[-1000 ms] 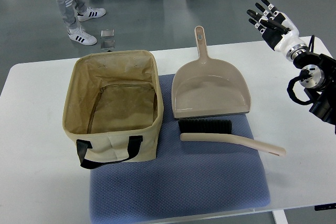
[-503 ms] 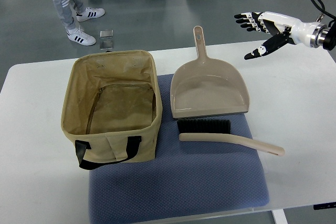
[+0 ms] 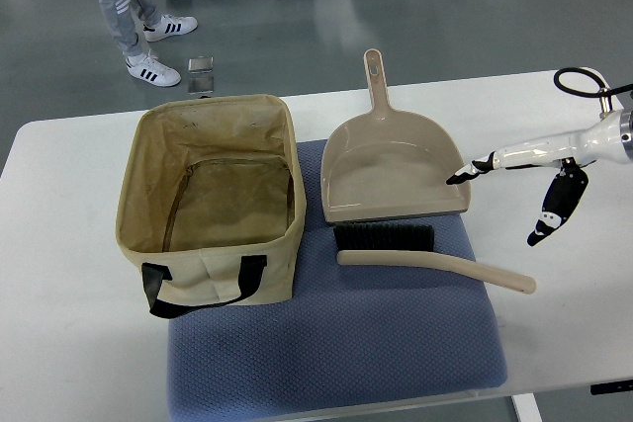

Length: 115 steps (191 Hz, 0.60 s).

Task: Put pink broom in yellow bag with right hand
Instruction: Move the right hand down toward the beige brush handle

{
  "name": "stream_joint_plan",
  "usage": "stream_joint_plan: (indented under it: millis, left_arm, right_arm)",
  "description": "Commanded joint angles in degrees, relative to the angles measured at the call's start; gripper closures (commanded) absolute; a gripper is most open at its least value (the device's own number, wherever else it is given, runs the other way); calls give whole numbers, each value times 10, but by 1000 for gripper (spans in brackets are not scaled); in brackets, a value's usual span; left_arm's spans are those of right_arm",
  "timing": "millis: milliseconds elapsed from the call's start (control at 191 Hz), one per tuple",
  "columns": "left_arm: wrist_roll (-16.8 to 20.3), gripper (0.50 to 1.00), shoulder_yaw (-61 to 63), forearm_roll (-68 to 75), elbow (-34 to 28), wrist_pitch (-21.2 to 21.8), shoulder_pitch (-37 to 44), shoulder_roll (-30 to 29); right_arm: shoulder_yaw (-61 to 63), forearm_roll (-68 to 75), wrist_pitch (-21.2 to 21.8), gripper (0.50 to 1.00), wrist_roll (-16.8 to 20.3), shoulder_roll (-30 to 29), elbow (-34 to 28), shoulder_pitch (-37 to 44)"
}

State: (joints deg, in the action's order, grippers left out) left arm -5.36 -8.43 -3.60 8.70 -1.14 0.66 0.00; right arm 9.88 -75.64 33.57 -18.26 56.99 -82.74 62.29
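Nearest the robot's edge, a blue-grey mat is lying flat on the white table, running under most of the items. On the mat, the broom is lying on its side: black bristles facing away from the robot, long handle trailing off to the right so its tip is sitting on bare table. It is reading beige-pink from here, same tone as the dustpan. Nothing is touching the broom. Left of it, the yellow bag is standing upright and open, tan fabric, black strap handle hanging over the near wall, inside looking empty apart from a stitched panel on the floor; its right wall is sitting just beside the bristle end. Just behind the broom, the dustpan is lying flat, lip nearly touching the bristles, handle pointing away toward the far table edge. The right hand is coming in from the right edge, hanging over the table to the right of the dustpan and beyond the broom handle, fingers spread wide with one tip reaching the dustpan's right corner and the thumb pointing down toward the handle; it is gripping nothing. Past the table, a small clear box is sitting on the grey floor, and several people's legs and shoes are standing along the top.
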Motion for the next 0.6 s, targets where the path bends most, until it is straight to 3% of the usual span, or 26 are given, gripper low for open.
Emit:
stream_joint_plan:
  millis: [0, 283, 597]
  left_arm:
    - [0, 500, 0, 0, 0, 0, 0, 0]
    - [0, 500, 0, 0, 0, 0, 0, 0]
    - [0, 500, 0, 0, 0, 0, 0, 0]
  right_arm:
    - [-1, 1, -8, 523, 16, -2, -8, -16]
    - [1, 2, -48, 523, 46, -16, -14, -66]
    - [3, 4, -64, 523, 45, -30, -39, -108]
